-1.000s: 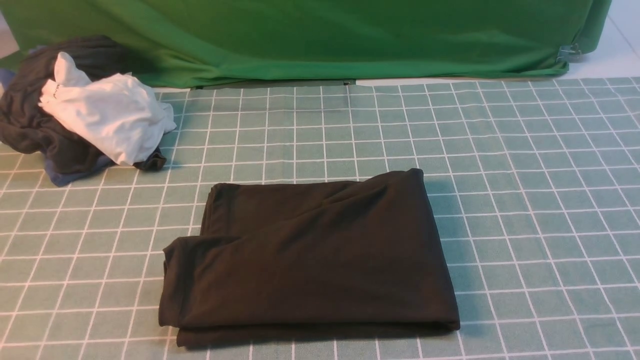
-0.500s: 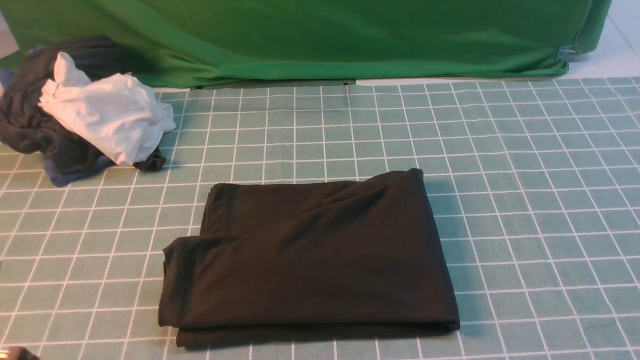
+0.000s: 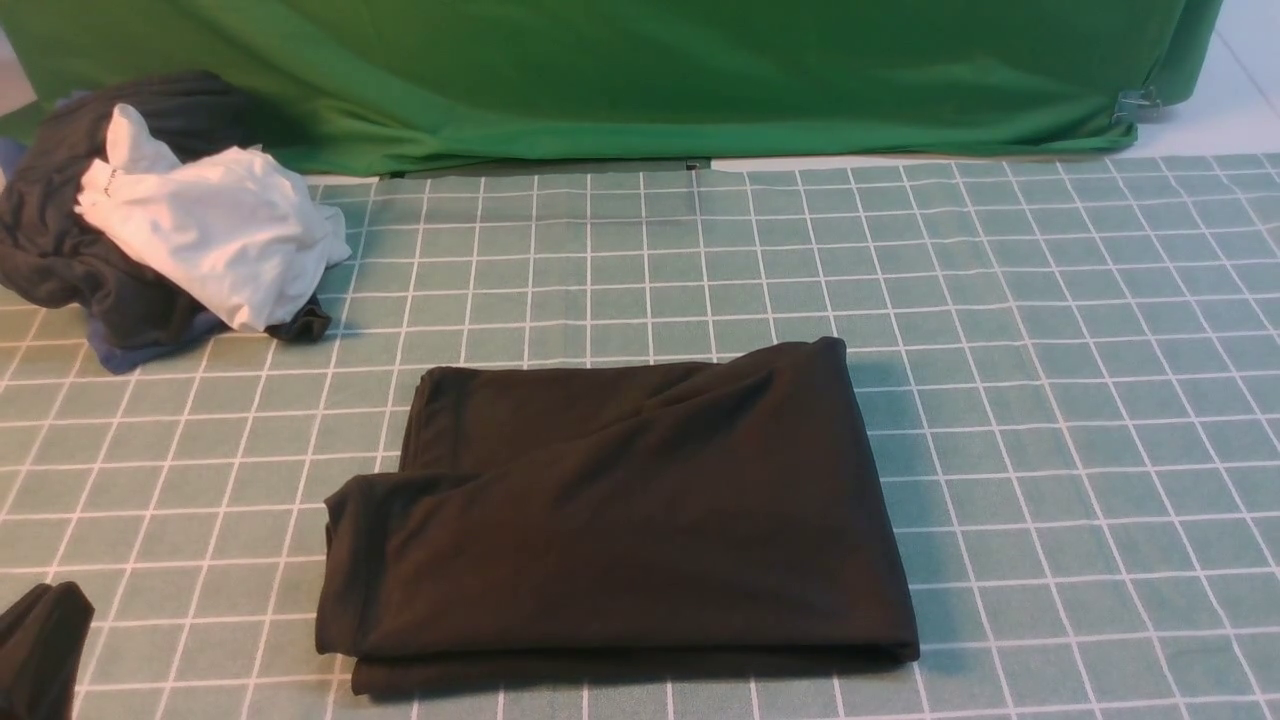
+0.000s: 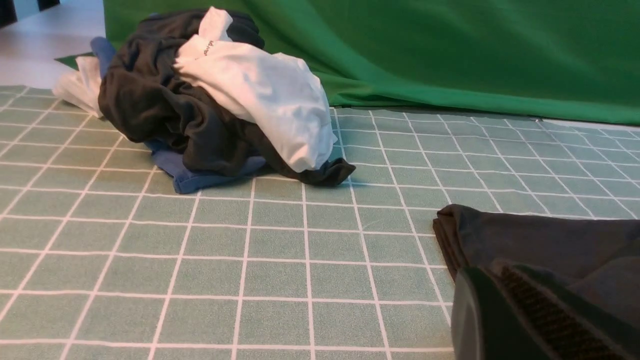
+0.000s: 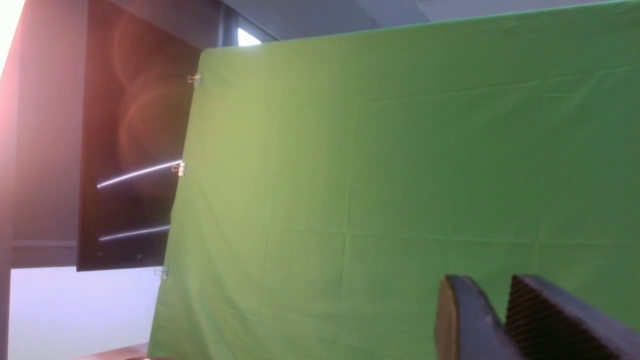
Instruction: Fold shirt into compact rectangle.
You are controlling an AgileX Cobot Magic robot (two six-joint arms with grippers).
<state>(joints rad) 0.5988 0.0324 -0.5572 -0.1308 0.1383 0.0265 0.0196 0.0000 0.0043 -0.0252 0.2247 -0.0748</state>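
- Shirt (image 3: pixel 620 510): black, lying folded in stacked layers at the near centre of the checked table cover (image 3: pixel 1050 350). The outline is roughly rectangular, but the upper layer sits askew, leaving a step at the left edge. No print or label shows. Its left corner (image 4: pixel 500 240) also appears in the left wrist view.
- Left gripper (image 3: pixel 40 650): absent from the front view a second ago, a sliver at the bottom-left corner half a second ago, now plainly visible there. It stands left of the shirt and apart from it. Its jaws are pressed together, holding nothing. Both fingers fill the near right corner of the left wrist view, just beside the shirt's left edge.
- Right gripper (image 5: pixel 502 305): out of the front view. Its wrist camera faces the green backdrop (image 5: pixel 400 175), so it is raised away from the table. A narrow gap separates the jaws; nothing lies between them.
- Interpretation: the left arm's approach suggests a further fold or a squaring of the uneven left edge.
- Clothes pile (image 3: pixel 150 220): dark and blue garments under a white garment (image 3: pixel 220 235), far left, unchanged.
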